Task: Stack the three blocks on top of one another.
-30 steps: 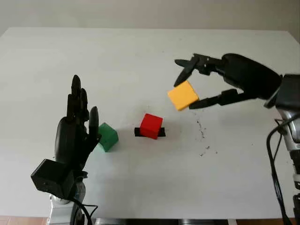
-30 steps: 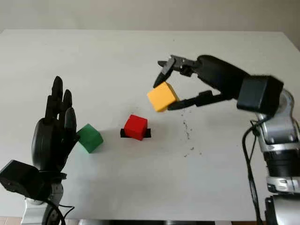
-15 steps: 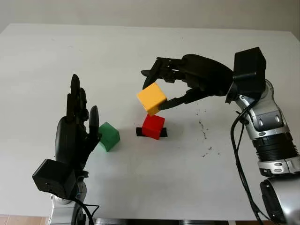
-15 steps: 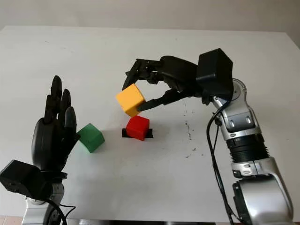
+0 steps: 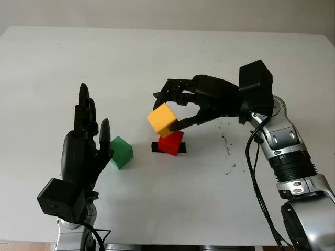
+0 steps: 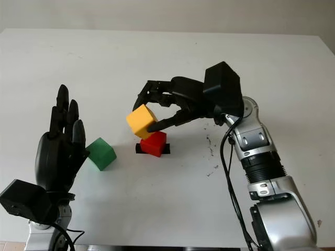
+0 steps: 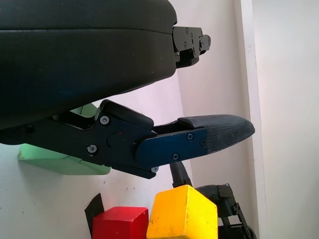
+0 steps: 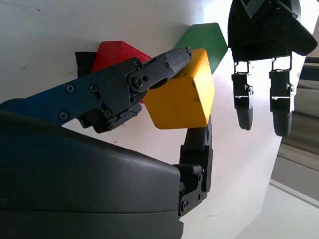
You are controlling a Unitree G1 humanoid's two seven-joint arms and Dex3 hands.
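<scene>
— Table (image 5: 157, 57): white, matte; black tape patch (image 5: 155, 147) under the red cube (image 5: 171, 143)?
— Yes. Right robot hand (image 5: 174, 112) grips the tilted yellow cube (image 5: 162, 119) just above it. Green cube (image 5: 121, 152) sits beside the open left robot hand (image 5: 84, 146).

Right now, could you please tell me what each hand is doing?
Left hand: open, raised beside the green block.
Right hand: shut on the yellow block, just above the red block.

white table (image 5: 104, 57), pale wall (image 5: 157, 10)
</scene>
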